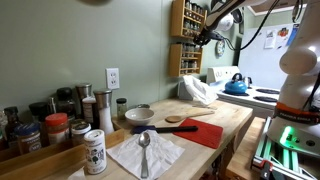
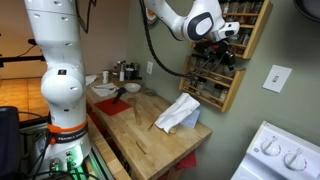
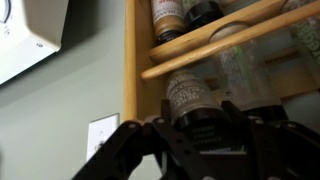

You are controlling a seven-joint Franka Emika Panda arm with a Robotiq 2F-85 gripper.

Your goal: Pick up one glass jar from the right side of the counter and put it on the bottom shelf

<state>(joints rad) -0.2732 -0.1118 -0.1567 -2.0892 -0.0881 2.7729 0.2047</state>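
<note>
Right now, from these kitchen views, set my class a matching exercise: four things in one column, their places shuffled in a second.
Things:
1. blue kettle
2. metal spoon
3. gripper
4. electrical outlet

Places:
A. on the white napkin
B. up at the wooden wall rack
C. on the stove
D. on the green wall

Pairs: 1-C, 2-A, 3-B, 4-D

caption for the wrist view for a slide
Tool close to the wooden spice rack, a labelled jar held between its fingers, more jars on the tier above
</note>
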